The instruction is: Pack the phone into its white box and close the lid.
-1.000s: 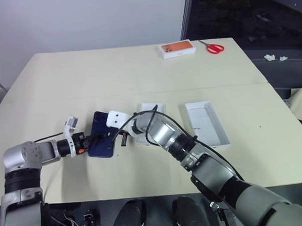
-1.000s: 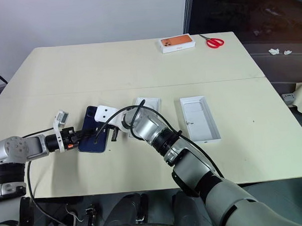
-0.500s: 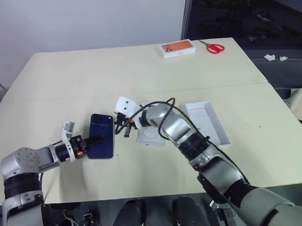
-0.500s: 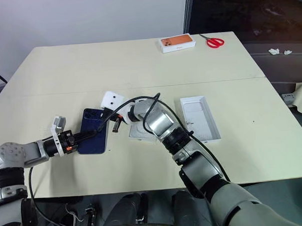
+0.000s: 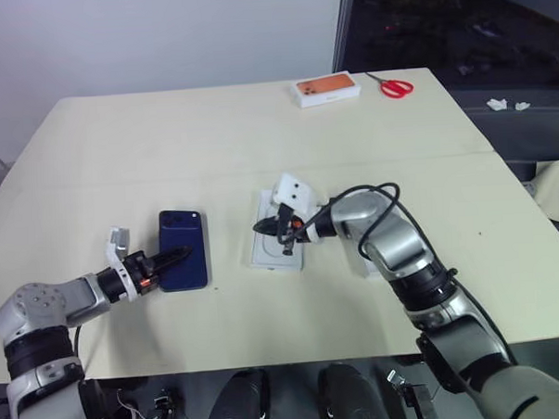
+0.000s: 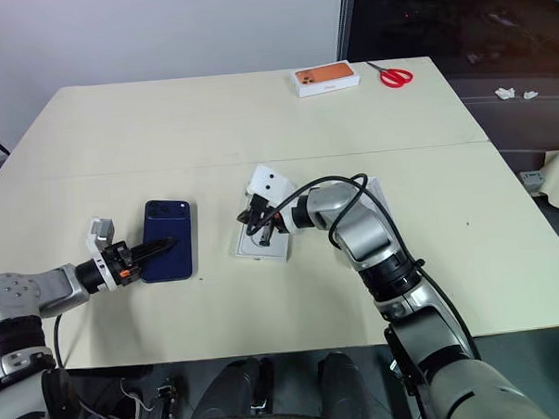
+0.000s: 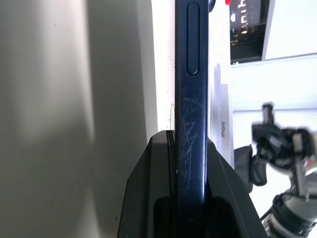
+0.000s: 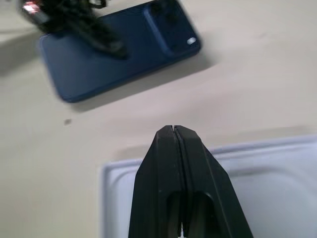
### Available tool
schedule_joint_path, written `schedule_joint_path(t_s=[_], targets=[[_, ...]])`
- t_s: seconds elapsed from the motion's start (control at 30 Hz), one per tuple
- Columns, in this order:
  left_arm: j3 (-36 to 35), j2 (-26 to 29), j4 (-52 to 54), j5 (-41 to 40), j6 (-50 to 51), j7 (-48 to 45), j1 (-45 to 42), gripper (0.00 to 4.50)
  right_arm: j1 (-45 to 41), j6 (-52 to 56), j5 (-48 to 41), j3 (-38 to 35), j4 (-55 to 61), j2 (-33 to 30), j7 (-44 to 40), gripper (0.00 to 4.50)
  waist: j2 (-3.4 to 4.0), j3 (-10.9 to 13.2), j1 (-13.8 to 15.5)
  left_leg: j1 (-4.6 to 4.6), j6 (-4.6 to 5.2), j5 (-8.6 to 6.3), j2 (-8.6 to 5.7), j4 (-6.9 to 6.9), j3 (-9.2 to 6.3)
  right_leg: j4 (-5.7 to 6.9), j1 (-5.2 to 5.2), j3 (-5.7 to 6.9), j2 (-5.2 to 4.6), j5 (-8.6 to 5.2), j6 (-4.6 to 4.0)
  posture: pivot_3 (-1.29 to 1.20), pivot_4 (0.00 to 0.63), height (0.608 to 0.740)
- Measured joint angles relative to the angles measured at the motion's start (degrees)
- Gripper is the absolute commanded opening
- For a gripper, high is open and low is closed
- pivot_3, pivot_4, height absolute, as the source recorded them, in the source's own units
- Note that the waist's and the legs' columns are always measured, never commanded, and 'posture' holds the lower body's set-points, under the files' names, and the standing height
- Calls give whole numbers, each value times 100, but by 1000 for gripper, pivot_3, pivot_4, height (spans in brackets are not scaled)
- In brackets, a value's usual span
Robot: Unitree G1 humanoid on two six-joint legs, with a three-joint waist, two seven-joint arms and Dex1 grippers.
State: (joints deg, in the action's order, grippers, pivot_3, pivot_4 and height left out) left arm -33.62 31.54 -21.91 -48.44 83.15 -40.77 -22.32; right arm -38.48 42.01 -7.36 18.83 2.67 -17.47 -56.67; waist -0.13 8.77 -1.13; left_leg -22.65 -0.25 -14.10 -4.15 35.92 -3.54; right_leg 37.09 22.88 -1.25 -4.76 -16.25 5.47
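Two hazards stand out, both judged from the layout. First, the left gripper [image 7: 190,139] pinches the phone [image 5: 186,241] only at its left long edge, so the long glossy body sticks out on both sides of the fingers. On lifting, it may pivot or slide out of the grip and drop onto the table [image 5: 258,145]. Second, the route to the white box [image 6: 376,184] runs rightward across the flat white insert [image 5: 272,256] and the right arm, which lies over most of the box. A carry begun before that arm clears risks a knock that shifts the box or jars the phone loose.

Left gripper: closed onto the phone, one finger on each face, as the left wrist view shows edge-on. The phone lies back-up at the near left of the table, camera bump at its far end. Whether its gripped edge is raised off the surface cannot be told.

Right gripper [image 8: 172,134]: fingers pressed together and holding nothing. It points left above the left end of the insert, which sits just right of the phone. Whether it touches the insert cannot be told.

White box: right of the insert, one far corner showing past the right arm.
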Motion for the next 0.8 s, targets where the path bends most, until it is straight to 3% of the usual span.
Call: schedule_joint_path(t_s=[0.13, 0.3, 0.6, 0.7, 0.77, 0.8], targets=[[-148, -41, -39, -84, 98, 121, -49, 0, 24, 535, -301, 30, 358, -187, -60, 3181, -8, 5, 8, -13, 0, 0, 2, 2, 0, 0, 12, 1, 0, 0, 0, 0, 150, 740], [-517, -261, 25, -283, 251, 426, -222, 0, 90, 297, -23, 539, 532, -770, -92, 3181, -43, 24, 36, -74, -3, 3, 1, 24, -3, 10, 59, 7, -1, 1, 1, 0, 150, 740], [-788, -304, 80, -517, 414, 779, -438, 0, 173, -60, 265, 977, 380, -856, -27, 3181, -84, 48, 13, -81, -23, 14, 4, 19, -4, 14, 57, 9, 3, 1, 1, 0, 150, 740], [-803, -314, 82, -577, 418, 868, -438, 0, 174, -184, 373, 1107, 310, -891, -39, 2482, -93, 54, 22, -81, -22, 14, 3, 21, -4, 14, 56, 10, 2, 1, 1, 0, 150, 740], [-816, -357, 106, -607, 422, 897, -438, 0, 173, -284, 453, 1137, 271, -936, -32, 1610, -94, 54, 25, -81, -24, 15, 2, 22, -4, 13, 56, 10, 1, 1, 1, 0, 150, 740], [-816, -362, 140, -626, 428, 926, -431, 0, 171, -352, 481, 1139, 280, -950, -38, 1610, -97, 55, 26, -81, -27, 17, 3, 21, -4, 13, 55, 10, 1, 1, 1, 0, 150, 740]])
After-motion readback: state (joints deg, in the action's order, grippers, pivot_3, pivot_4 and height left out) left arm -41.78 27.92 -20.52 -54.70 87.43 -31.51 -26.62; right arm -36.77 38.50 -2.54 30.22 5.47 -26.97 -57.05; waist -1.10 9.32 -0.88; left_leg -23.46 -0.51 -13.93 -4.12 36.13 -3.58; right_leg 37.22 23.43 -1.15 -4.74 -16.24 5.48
